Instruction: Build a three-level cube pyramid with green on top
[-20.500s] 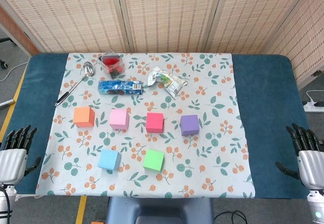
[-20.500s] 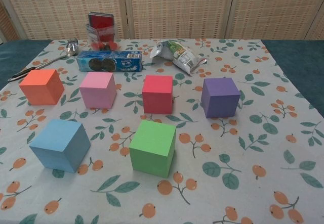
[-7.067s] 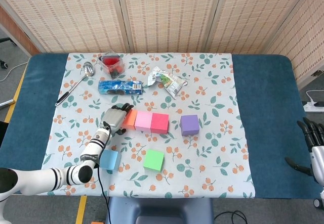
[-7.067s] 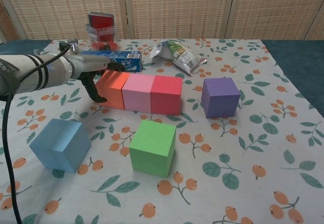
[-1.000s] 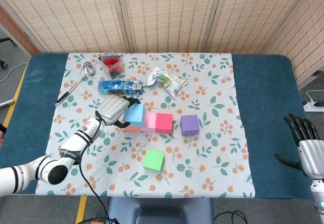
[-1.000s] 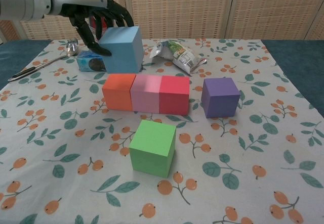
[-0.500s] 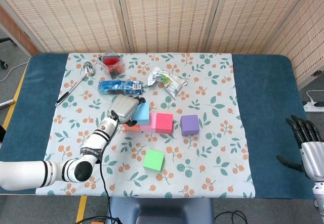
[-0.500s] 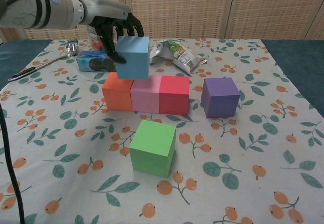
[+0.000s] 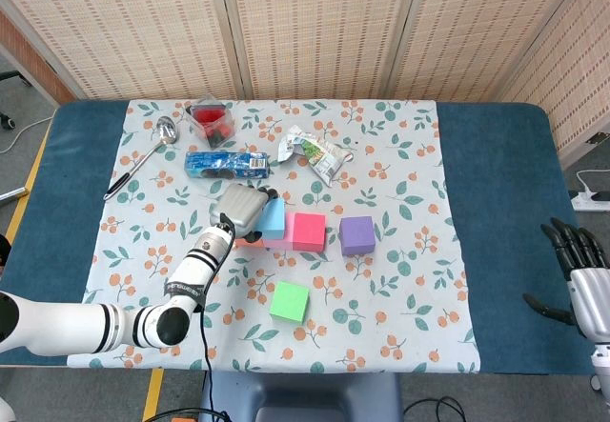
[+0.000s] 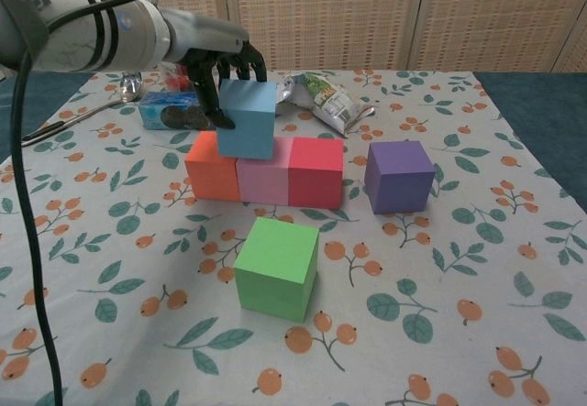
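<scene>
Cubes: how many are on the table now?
6. Orange, pink and red sit in a row; blue, held by the left hand, rests on top of it; purple stands right; green in front.

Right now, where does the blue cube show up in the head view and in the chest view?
Head view: blue cube just left of center, held by the left robot hand.
Chest view: blue cube upper left of center, over the orange and pink cubes.
Shared landmark: the red cube, right beside it.
</scene>
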Action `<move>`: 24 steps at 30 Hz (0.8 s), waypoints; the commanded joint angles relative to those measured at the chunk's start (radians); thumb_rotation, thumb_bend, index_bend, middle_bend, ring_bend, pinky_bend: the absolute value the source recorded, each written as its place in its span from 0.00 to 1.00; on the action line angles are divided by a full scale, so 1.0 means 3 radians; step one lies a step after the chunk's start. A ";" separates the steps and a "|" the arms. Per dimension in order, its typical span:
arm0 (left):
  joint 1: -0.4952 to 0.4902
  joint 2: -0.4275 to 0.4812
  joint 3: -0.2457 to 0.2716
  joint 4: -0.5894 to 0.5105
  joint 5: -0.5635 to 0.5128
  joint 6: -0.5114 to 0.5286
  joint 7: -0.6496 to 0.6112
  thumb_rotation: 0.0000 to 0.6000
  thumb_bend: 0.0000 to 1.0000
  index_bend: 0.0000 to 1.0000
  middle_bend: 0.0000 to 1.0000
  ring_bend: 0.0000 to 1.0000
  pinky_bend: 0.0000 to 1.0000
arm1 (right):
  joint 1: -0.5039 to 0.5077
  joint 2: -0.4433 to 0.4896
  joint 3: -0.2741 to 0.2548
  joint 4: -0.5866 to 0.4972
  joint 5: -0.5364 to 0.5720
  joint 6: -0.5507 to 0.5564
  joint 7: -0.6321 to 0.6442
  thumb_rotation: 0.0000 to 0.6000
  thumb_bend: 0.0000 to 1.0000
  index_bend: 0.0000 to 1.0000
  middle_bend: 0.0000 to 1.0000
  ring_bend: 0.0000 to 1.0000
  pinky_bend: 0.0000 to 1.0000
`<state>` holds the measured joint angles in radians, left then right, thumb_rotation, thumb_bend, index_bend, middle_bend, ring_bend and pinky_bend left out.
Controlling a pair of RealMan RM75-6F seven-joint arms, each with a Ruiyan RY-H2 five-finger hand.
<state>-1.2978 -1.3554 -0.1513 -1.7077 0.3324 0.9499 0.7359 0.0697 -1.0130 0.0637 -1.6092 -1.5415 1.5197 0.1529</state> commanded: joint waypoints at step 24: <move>0.0289 0.0093 0.0091 0.0394 0.0794 -0.0655 -0.0710 1.00 0.31 0.32 0.42 0.43 0.27 | 0.0017 0.0020 0.0026 -0.0122 0.0071 -0.0065 -0.0163 1.00 0.00 0.00 0.00 0.00 0.00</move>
<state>-1.2136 -1.3312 -0.1252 -1.5961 0.5647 0.7629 0.5323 0.0746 -1.0071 0.0713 -1.6448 -1.5208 1.5008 0.1052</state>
